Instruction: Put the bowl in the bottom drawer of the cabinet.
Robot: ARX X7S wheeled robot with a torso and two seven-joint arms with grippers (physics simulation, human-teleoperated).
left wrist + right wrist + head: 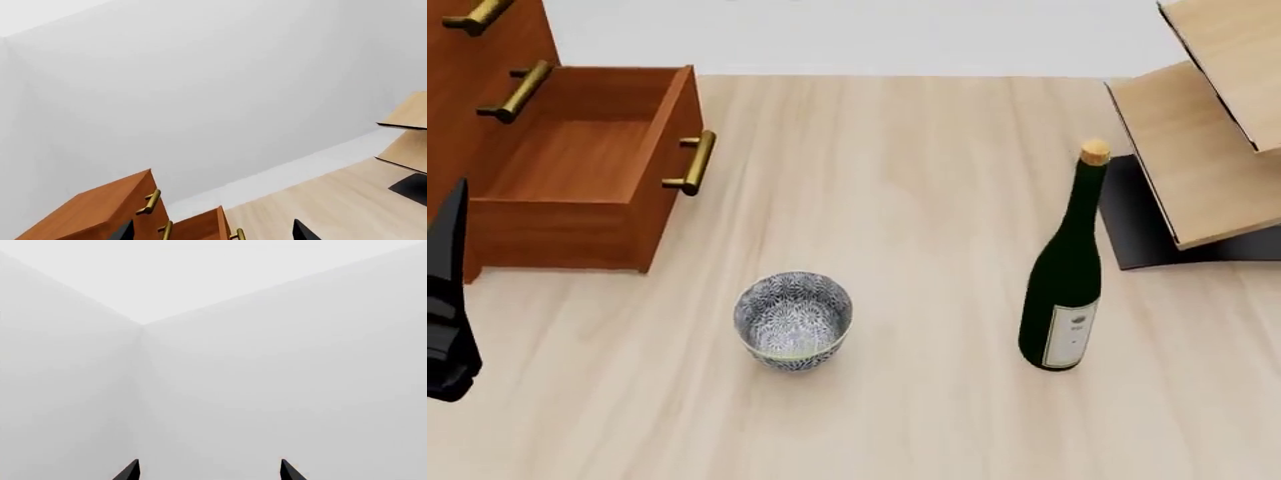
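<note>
Left gripper [210, 231] fingertips [123, 231] spread apart, nothing between; right gripper [210, 471] fingertips [130, 471] likewise spread, holding nothing, facing bare wall. Cabinet [481, 110], reddish-brown, sits just beyond the left fingers, its bottom drawer [594, 170] pulled out, brass handle [694, 163] on front. Pale wood rack [1208, 130] on black base stands well off toward the right side. Green bottle [1065, 285] upright near rack. Bowl [793, 320] upright on table, apart from drawer, untouched by either gripper.
</note>
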